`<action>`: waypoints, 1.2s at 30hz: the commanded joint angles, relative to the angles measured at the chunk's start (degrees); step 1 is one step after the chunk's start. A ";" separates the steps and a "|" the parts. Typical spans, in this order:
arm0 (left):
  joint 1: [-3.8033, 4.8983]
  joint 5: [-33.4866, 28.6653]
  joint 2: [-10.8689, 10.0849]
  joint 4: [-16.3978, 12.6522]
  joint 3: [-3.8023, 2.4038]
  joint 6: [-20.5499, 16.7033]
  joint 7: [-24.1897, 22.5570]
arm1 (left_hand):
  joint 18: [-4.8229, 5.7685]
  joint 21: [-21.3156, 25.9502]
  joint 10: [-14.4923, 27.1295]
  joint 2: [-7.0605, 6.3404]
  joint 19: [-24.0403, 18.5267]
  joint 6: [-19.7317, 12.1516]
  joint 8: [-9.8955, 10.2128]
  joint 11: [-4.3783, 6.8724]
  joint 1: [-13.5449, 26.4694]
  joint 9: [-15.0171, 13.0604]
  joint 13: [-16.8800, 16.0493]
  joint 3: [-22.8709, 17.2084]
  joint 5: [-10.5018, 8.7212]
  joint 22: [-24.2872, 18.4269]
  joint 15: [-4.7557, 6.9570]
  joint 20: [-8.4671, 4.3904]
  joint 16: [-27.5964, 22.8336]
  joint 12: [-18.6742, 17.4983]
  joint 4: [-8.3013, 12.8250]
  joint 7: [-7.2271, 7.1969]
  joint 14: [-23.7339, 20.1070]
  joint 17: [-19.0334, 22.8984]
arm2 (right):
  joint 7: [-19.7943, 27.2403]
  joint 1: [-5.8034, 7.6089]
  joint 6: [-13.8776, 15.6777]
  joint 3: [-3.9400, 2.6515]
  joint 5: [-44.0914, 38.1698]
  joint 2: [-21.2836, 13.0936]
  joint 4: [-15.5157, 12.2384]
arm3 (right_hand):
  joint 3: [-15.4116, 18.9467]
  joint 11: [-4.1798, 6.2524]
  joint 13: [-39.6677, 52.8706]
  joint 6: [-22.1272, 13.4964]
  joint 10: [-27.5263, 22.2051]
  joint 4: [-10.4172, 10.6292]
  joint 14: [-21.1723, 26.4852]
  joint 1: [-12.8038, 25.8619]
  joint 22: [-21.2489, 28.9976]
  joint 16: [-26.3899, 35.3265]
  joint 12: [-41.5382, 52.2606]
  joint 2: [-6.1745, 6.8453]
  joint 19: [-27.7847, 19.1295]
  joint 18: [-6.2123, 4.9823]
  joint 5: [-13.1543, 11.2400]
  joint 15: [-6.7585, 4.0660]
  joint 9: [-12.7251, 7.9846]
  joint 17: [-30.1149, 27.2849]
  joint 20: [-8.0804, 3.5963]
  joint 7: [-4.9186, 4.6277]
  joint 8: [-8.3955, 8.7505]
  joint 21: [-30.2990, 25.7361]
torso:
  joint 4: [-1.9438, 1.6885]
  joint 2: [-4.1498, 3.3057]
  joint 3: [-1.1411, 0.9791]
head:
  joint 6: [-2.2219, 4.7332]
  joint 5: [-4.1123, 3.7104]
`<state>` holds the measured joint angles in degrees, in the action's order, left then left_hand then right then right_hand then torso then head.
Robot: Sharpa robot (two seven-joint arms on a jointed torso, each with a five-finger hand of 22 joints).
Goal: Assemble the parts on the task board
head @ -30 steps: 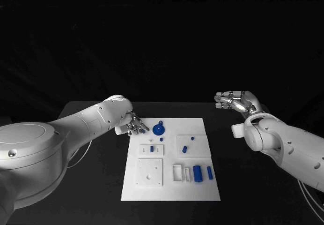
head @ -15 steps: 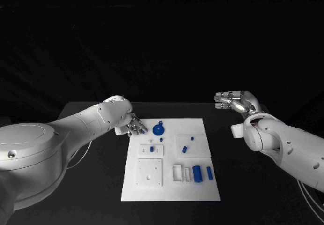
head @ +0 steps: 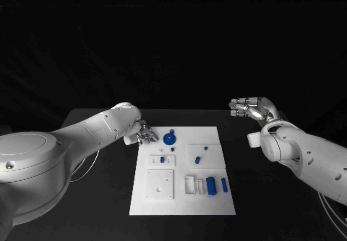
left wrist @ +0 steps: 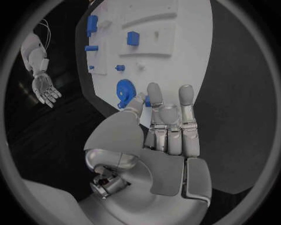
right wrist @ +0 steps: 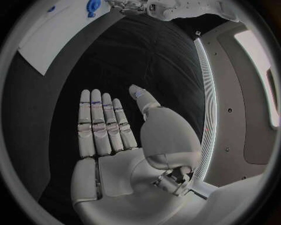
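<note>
Task board (head: 183,201) lies white at mid-table; we read no writing on it. Its near end carries blue cylinders (head: 211,186) beside white blocks, with dark table (head: 94,201) bare along both long edges. Farther on, a blue gear (head: 170,137) sits near the far-left corner, where our left hand (head: 147,134) hovers, fingers curled, holding nothing. Our right hand (head: 253,108) hangs well off the far-right corner, fingers straight, parted from the thumb, empty.

Your right hand (right wrist: 117,140) is flat, fingers (right wrist: 93,122) straight together, holding nothing above the dark desk (right wrist: 146,51); the task board (right wrist: 55,35) corner carries a blue part (right wrist: 93,6).
</note>
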<state>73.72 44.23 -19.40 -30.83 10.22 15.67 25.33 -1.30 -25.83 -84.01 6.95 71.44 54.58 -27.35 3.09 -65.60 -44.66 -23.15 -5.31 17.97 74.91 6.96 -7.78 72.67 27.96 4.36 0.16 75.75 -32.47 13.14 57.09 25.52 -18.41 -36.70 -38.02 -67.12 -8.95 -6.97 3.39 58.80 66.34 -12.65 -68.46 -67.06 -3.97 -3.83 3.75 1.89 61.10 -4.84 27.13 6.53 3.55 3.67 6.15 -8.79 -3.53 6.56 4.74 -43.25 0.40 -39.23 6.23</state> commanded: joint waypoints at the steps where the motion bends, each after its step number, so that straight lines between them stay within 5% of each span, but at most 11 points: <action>1: 0.01 -2.81 -0.09 -0.45 -0.03 -1.70 -1.03 | 0.49 -0.40 -2.19 0.60 -0.14 0.22 -0.36 0.42 -0.15 -0.84 0.11 -1.89 1.66 1.08 0.05 -0.11 0.22 0.36 0.77 -0.38 0.44 -0.35 | 0.29 0.00 -0.74 -0.03 -0.01 -0.04 -0.05 | 0.31 0.04 -0.07 -0.59 -0.33 0.00 0.46 0.09 -0.02 0.27 -0.33 -0.22 -0.41 -0.43 0.36 -0.11 -0.01 -0.06 0.06 0.05 0.00 -0.28 | -0.02 0.08 0.03 | -0.02 -0.10; 12: 0.35 -7.36 -2.18 -3.52 -0.11 -3.56 0.20 | -0.04 -1.20 -2.40 0.81 -0.05 1.41 1.13 0.52 2.41 -5.91 0.76 -6.24 5.15 1.03 0.00 0.11 0.67 1.40 3.58 -0.46 1.35 -2.16 | 0.17 -0.01 -0.82 -0.02 0.04 -0.18 0.09 | 0.31 0.04 -0.07 -0.62 -0.33 -0.01 0.47 0.08 -0.02 0.27 -0.33 -0.22 -0.41 -0.43 0.36 -0.11 -0.02 -0.06 0.06 0.04 0.01 -0.28 | -0.08 0.24 -0.04 | 0.08 0.24; 23: 2.68 -10.20 -10.37 -17.30 -0.08 -7.35 2.93 | -0.29 -1.79 -2.54 1.34 0.14 2.28 2.12 0.68 3.15 -7.77 0.94 -7.14 5.79 1.03 0.01 0.23 1.15 2.47 4.74 -0.57 2.22 -3.48 | 0.11 -0.02 -0.74 -0.02 0.20 -0.45 0.86 | 0.31 0.04 -0.07 -0.62 -0.33 -0.01 0.47 0.08 -0.02 0.27 -0.33 -0.22 -0.41 -0.43 0.36 -0.11 -0.02 -0.06 0.06 0.04 0.01 -0.28 | -1.04 1.28 0.13 | -0.81 -0.01; 26: 2.91 -9.74 -12.32 -21.30 0.03 -7.54 3.15 | -0.41 -1.95 -2.55 1.17 0.19 2.50 1.69 0.78 3.68 -8.55 1.18 -7.57 8.83 1.05 0.03 0.25 1.17 2.56 5.30 -0.68 2.40 -3.76 | 0.10 -0.03 -0.81 -0.02 0.21 -0.42 1.06 | 0.31 0.04 -0.07 -0.62 -0.33 -0.01 0.47 0.08 -0.02 0.27 -0.33 -0.22 -0.41 -0.43 0.36 -0.11 -0.02 -0.06 0.06 0.04 0.01 -0.28 | -1.32 1.50 0.20 | -0.29 -0.03; 28: 2.99 -9.22 -13.38 -23.60 0.14 -7.72 3.26 | -0.45 -2.10 -2.54 1.27 0.14 2.34 1.44 0.78 4.54 -9.40 1.37 -8.23 8.95 1.05 0.02 0.28 1.10 2.68 5.90 -0.71 2.45 -3.84 | 0.11 -0.06 -0.85 -0.02 0.22 -0.31 1.18 | 0.31 0.04 -0.07 -0.62 -0.33 -0.01 0.47 0.08 -0.02 0.27 -0.33 -0.22 -0.41 -0.43 0.36 -0.11 -0.02 -0.06 0.06 0.04 0.01 -0.28 | -1.43 1.67 0.21 | -0.43 -0.08; 31: 3.06 -8.15 -14.87 -26.86 0.86 -7.97 3.49 | -0.50 -2.27 -2.56 1.46 0.08 2.61 1.78 0.82 5.08 -9.83 1.57 -8.53 8.94 1.02 0.01 0.31 1.11 2.86 6.35 -0.75 2.54 -4.13 | 0.14 -0.09 -0.89 -0.02 0.22 -0.16 1.32 | 0.31 0.04 -0.07 -0.62 -0.33 -0.01 0.47 0.08 -0.02 0.27 -0.33 -0.22 -0.41 -0.43 0.36 -0.11 -0.02 -0.06 0.06 0.04 0.01 -0.28 | -1.49 2.00 0.17 | -0.71 -0.09; 36: 3.08 -6.36 -16.35 -30.55 2.35 -8.24 3.90 | -0.59 -2.40 -2.55 1.64 0.13 2.69 1.93 0.83 5.22 -10.19 1.67 -8.58 9.00 1.03 -0.01 0.37 1.08 3.04 6.63 -0.74 2.68 -4.29 | 0.13 -0.19 -0.91 -0.02 0.23 -0.09 1.54 | 0.31 0.04 -0.07 -0.62 -0.33 -0.01 0.47 0.08 -0.02 0.27 -0.33 -0.22 -0.41 -0.43 0.36 -0.11 -0.02 -0.06 0.06 0.04 0.01 -0.28 | -1.78 2.31 0.42 | -1.25 -0.13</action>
<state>76.72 36.21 -35.65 -60.76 12.58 8.52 28.56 -1.30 -28.04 -84.05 7.82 71.44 55.36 -25.52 3.47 -60.29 -54.75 -21.53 -12.06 26.74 74.94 6.86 -7.78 73.66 30.68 8.79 1.03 78.11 -36.72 12.96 56.97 25.43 -18.40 -36.49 -38.16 -65.59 -8.95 -6.97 3.39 58.60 66.34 -12.65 -68.47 -67.06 -3.97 -3.83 3.75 1.89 61.10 -4.84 27.13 6.53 3.55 3.66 6.15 -8.59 -3.53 6.56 3.19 -41.25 0.68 -40.23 6.09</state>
